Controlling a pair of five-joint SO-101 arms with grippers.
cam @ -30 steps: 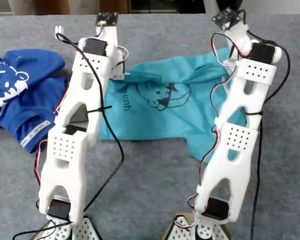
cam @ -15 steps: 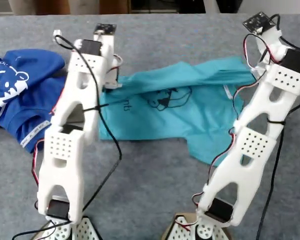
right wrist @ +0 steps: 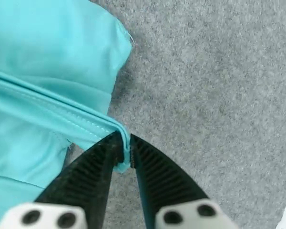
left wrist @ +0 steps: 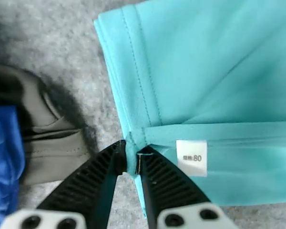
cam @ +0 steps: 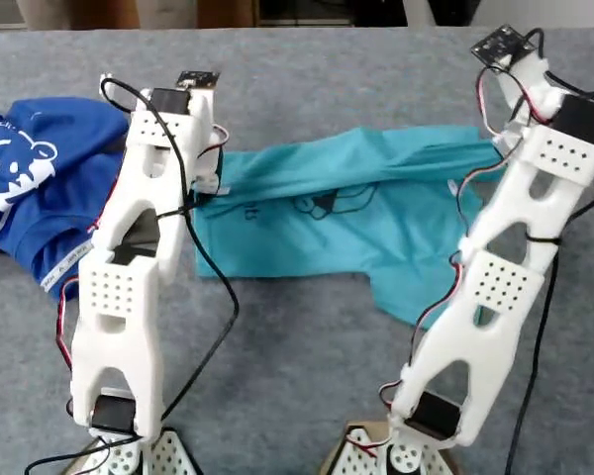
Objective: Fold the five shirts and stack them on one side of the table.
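1. Left gripper [left wrist: 131,160]: I am holding its jaws closed on a hemmed corner of the teal shirt [cam: 337,218]. The fabric is sitting pinched between the two ribbed black fingers [left wrist: 93,179]. A white size label [left wrist: 191,157] is lying on the shirt just beside this grip point.

2. Right gripper [right wrist: 125,152]: I am holding its jaws closed on the opposite stitched corner of the same shirt. A narrow fold of seam is showing between the fingertips, with bare grey bench [right wrist: 219,86] beside it.

3. Teal shirt: it is lying across the middle of the bench [cam: 307,376], nearer the far edge than the near edge. Its far portion is running as a taut folded band from the left gripper [cam: 210,183] to the right gripper [cam: 500,148]. This band is partly covering the dark printed figure [cam: 327,203] on the shirt. The rest of the shirt is resting flat on the bench, and one sleeve [cam: 416,292] is pointing toward the near edge on the right side.

4. Blue shirt [cam: 49,158]: it is lying rumpled at the left edge of the bench, just beside my left arm, with a white bear print facing up. A grey-brown piece of fabric [left wrist: 52,143] is lying between it and the teal shirt.
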